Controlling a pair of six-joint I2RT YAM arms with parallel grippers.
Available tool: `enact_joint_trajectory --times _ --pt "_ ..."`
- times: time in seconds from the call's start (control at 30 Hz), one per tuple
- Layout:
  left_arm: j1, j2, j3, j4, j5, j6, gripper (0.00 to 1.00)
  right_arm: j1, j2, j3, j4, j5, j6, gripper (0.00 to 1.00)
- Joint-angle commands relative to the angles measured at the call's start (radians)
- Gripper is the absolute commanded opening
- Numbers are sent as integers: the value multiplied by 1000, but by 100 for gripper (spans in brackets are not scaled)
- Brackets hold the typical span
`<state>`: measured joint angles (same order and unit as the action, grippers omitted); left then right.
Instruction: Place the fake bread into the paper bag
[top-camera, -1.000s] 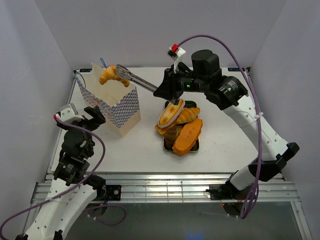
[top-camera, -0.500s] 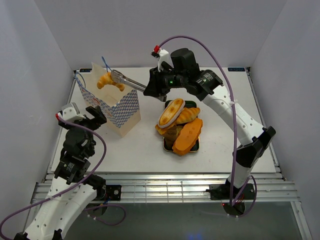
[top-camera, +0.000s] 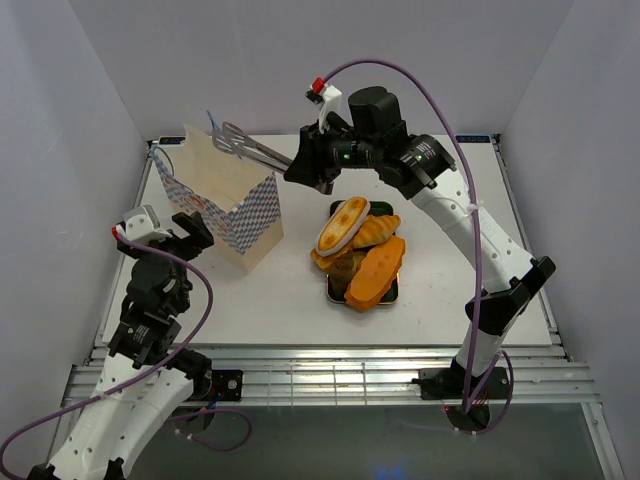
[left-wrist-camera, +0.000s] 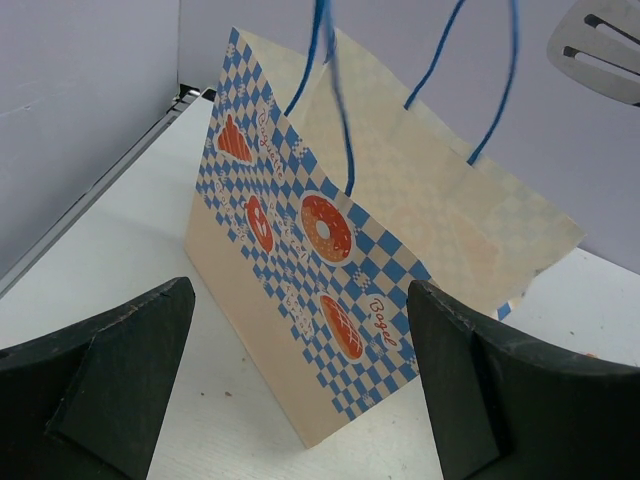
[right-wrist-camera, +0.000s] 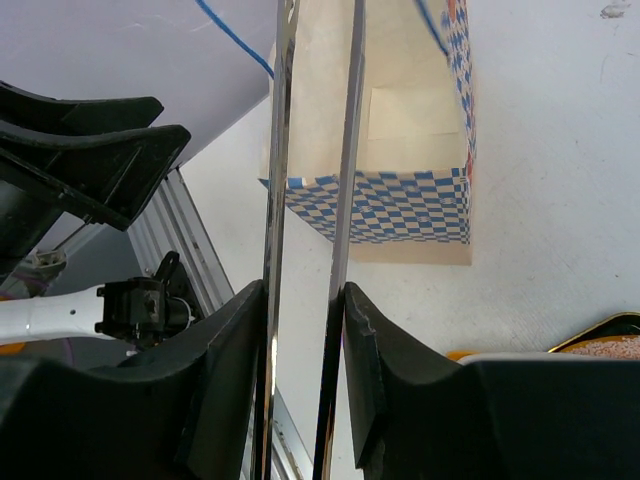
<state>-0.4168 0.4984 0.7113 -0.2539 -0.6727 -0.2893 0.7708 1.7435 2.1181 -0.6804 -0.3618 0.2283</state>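
Note:
The paper bag (top-camera: 228, 207) stands open at the left; it also shows in the left wrist view (left-wrist-camera: 330, 250) and the right wrist view (right-wrist-camera: 400, 150). My right gripper (top-camera: 303, 166) is shut on the silver tongs (top-camera: 245, 146), whose empty tips hang above the bag's mouth. No croissant shows in the tongs. Fake bread is piled on the black tray (top-camera: 393, 293): an oval cream-edged bun (top-camera: 343, 225), a golden piece (top-camera: 380, 230), a long loaf (top-camera: 377, 272). My left gripper (top-camera: 180, 233) is open and empty, just left of the bag.
The tongs' head (left-wrist-camera: 605, 45) shows above the bag in the left wrist view. Grey walls close in the table on three sides. The aluminium rail (top-camera: 340, 375) runs along the near edge.
The right arm carried the croissant in the tongs leftward over the bag. The croissant has left the tongs and is out of sight. The left arm has not moved.

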Motion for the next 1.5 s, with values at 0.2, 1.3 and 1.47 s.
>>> enact_joint_trajectory --times 0.2,1.3,1.47 --pt "-8 5 0 1 -1 -4 98 7 -65 77 2 -11 0 41" --pt "-10 5 14 -15 24 -13 98 5 -1015 -1087 -180 488 293 45" --pt "-10 3 14 -15 25 -16 98 5 -1058 -1176 -163 425 336 46"
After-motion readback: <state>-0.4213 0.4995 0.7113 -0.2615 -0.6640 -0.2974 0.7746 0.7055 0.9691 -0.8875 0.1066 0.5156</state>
